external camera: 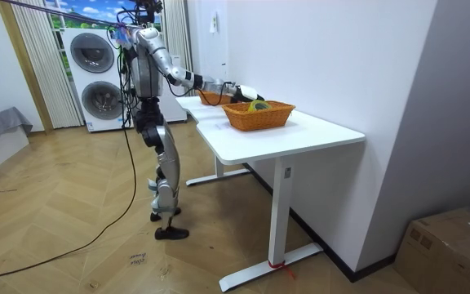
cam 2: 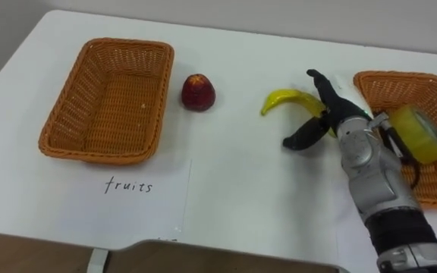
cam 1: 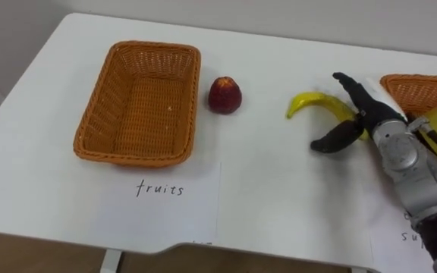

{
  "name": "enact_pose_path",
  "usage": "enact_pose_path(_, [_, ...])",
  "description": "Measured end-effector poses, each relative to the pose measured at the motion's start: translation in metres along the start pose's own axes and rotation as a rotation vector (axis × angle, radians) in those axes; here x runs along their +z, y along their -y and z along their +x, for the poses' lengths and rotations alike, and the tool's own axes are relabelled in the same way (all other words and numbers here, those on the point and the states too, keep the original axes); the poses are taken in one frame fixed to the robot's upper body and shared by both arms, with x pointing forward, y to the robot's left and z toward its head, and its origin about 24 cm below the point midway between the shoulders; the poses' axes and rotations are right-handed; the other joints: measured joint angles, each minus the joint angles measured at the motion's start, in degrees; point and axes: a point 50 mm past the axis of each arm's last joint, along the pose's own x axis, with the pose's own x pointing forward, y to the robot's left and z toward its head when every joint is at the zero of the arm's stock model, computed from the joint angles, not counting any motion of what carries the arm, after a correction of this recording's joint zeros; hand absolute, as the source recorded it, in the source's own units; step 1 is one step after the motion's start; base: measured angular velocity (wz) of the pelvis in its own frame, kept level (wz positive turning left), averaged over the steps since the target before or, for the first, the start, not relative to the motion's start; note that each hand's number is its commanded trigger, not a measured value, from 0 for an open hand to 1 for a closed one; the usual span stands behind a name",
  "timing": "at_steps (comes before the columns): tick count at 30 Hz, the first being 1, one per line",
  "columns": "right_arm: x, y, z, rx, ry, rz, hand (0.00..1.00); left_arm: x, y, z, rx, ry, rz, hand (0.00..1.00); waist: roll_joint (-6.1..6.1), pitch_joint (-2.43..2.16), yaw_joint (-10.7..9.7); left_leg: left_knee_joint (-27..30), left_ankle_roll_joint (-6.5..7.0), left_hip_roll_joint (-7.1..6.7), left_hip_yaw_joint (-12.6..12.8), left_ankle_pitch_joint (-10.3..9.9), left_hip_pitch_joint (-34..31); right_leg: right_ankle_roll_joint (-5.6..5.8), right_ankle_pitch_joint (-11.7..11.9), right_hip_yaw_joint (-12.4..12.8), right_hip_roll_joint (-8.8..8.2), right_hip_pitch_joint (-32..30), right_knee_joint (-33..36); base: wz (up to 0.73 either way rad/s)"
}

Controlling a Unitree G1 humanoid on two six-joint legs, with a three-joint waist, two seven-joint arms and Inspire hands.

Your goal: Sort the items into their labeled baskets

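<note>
Right hand straddles banana; room view shows robot standing at table.

Banana: right end hidden behind the robot hand; contact cannot be told.
Wicker basket right of the banana: near rim covered by the arm, and cut by the left eye view's edge.
Yellow tape roll in that basket: partly behind the wrist.
White paper label below-right of the banana: writing part-covered and cut off.
</note>
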Motion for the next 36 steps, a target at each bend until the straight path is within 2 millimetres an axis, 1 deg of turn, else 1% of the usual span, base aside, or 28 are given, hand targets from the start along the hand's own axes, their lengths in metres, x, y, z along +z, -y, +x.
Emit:
enact_pose_path(2, [-0.001,0.000,0.000,0.000,-0.004,-0.001,0.00,0.001,0.000,0.000,-0.001,0.003,-0.001,0.00,-0.11,-0.07,0.2,0.0,0.03,-0.01,0.0,0.0,0.0,0.00,0.0,-0.2,0.00,0.0,0.0,0.00])
enact_pose_path(5, [-0.006,-0.001,0.000,0.009,-0.023,0.022,0.00,0.003,0.000,0.000,0.001,0.014,-0.002,0.00,-0.51,-0.33,0.5,0.1,0.06,0.01,0.0,0.1,0.2,-0.01,0.0,-0.4,-0.01,0.1,0.0,0.01])
enact_pose_path(7, [-0.010,-0.001,0.000,0.017,-0.036,0.039,0.00,0.004,0.000,-0.001,0.000,0.018,-0.006,0.00,-0.68,-0.33,0.5,0.0,0.06,0.01,-0.1,0.1,0.2,-0.01,0.0,-0.4,-0.08,0.1,0.3,0.00])
enact_pose_path(10, [-0.011,-0.001,0.002,0.039,-0.048,0.050,0.00,0.006,-0.001,0.000,0.003,0.024,-0.006,0.00,-0.88,-0.17,0.3,0.0,0.06,0.00,-0.2,0.1,0.2,-0.01,0.0,-0.6,-0.12,0.1,0.3,0.00])
enact_pose_path(14, [-0.010,0.000,0.004,0.077,-0.048,0.044,0.00,0.008,-0.007,0.001,0.016,0.033,0.003,0.00,-1.86,0.39,0.3,0.1,-0.05,0.04,-0.6,0.1,0.1,-0.05,0.0,-0.9,0.03,0.4,0.1,0.03])
enact_pose_path(15, [-0.011,0.000,0.004,0.089,-0.053,0.038,0.00,0.006,-0.008,0.001,0.019,0.024,0.006,0.00,-1.96,0.45,0.4,0.1,-0.05,0.03,-0.7,0.1,0.1,-0.05,0.0,-0.9,0.04,0.4,0.0,0.05])
enact_pose_path(17, [-0.015,0.002,0.005,0.107,-0.070,0.054,0.00,0.005,-0.008,0.001,0.020,0.021,0.007,0.00,-2.22,0.36,0.6,0.1,-0.04,0.00,-0.9,0.1,0.1,-0.05,0.0,-1.1,-0.01,0.4,0.0,0.05])
enact_pose_path(18, [-0.019,0.003,0.004,0.114,-0.083,0.069,0.00,0.005,-0.008,0.001,0.020,0.021,0.007,0.00,-2.24,0.47,1.0,0.1,-0.04,0.00,-1.0,0.1,0.2,-0.05,0.0,-1.2,-0.01,0.5,0.0,0.04])
enact_pose_path(20, [-0.024,0.003,0.004,0.131,-0.099,0.076,0.00,0.006,-0.008,0.001,0.020,0.024,0.005,0.00,-2.35,0.43,1.3,0.2,-0.04,0.00,-1.3,0.1,0.2,-0.05,0.0,-1.4,-0.02,0.6,-0.1,0.06])
enact_pose_path(23, [-0.028,0.006,0.006,0.165,-0.129,0.084,0.00,0.007,-0.008,0.001,0.019,0.027,0.003,0.00,-2.13,0.54,1.5,0.5,-0.08,-0.01,-1.9,0.1,0.3,-0.07,0.0,-2.0,0.01,1.3,-0.5,0.09])
enact_pose_path(25, [-0.032,0.007,0.006,0.184,-0.143,0.089,0.00,0.006,-0.009,0.001,0.020,0.025,0.008,0.00,-1.85,0.54,1.8,0.5,-0.09,0.05,-2.0,0.1,0.3,-0.19,0.2,-2.1,0.13,1.6,-0.9,0.04])
enact_pose_path(27, [-0.035,0.006,0.006,0.215,-0.160,0.105,0.00,0.001,-0.010,0.000,0.022,0.014,0.010,0.00,-1.37,0.61,1.8,0.5,-0.11,0.04,-2.2,0.1,0.8,-0.20,0.2,-2.3,0.12,2.2,-0.9,0.04])
enact_pose_path(29, [-0.036,0.006,0.006,0.232,-0.162,0.113,0.00,-0.001,-0.010,0.000,0.023,0.009,0.010,0.00,-1.19,0.56,1.8,0.5,-0.13,0.04,-2.2,0.1,0.9,-0.20,0.2,-2.3,0.12,2.3,-0.9,0.00])
enact_pose_path(33, [-0.036,0.006,0.006,0.246,-0.163,0.112,0.00,-0.002,-0.011,0.000,0.024,0.006,0.012,0.00,-1.18,0.54,2.0,0.5,-0.21,0.03,-2.3,0.1,0.9,-0.22,0.2,-2.2,0.19,2.2,-0.8,0.00])
enact_pose_path(36, [-0.036,0.006,0.007,0.261,-0.172,0.105,0.00,-0.004,-0.011,-0.001,0.025,0.001,0.012,0.00,-1.52,0.32,2.1,0.3,-0.24,-0.01,-2.4,0.2,1.0,-0.23,0.2,-2.2,0.22,2.3,-0.9,0.00])
